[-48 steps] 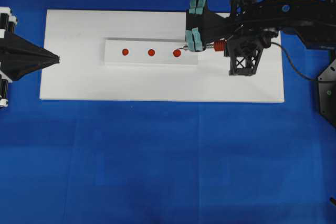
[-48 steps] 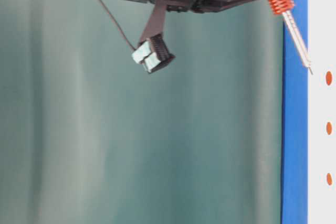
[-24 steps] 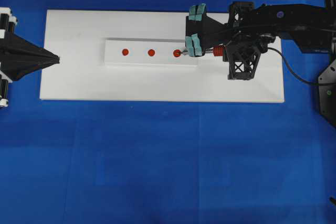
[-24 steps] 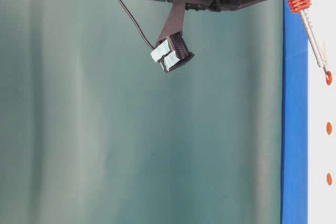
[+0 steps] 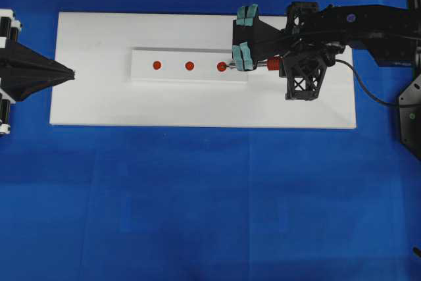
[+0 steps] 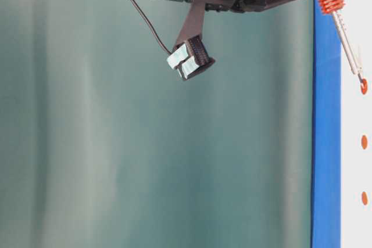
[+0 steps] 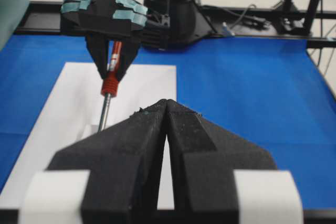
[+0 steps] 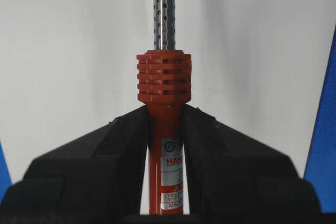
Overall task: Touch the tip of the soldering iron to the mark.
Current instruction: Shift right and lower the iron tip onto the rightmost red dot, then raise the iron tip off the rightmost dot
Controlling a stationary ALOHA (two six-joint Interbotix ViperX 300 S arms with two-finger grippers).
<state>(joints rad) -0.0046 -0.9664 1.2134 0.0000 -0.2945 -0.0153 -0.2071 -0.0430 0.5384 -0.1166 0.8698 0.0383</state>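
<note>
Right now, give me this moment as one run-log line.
right gripper: shut on soldering iron | tip: at end red dot, the mark | left gripper: shut, idle

The soldering iron clamped in the right claw has a handle of matt orange-red plastic, ribbed just ahead of the jaws, with a glossy paper-like label down between them. Beyond the ribs runs a shaft of bare grey metal — smooth, faintly shiny, pierced with small holes. The right claw's fingers look like rough black foam or rubber, dull and slightly grainy; the left claw has the same coarse black surface, with pale tape on it. Below the iron lies a smooth matt white board on blue cloth — soft-looking, without gloss.
</note>
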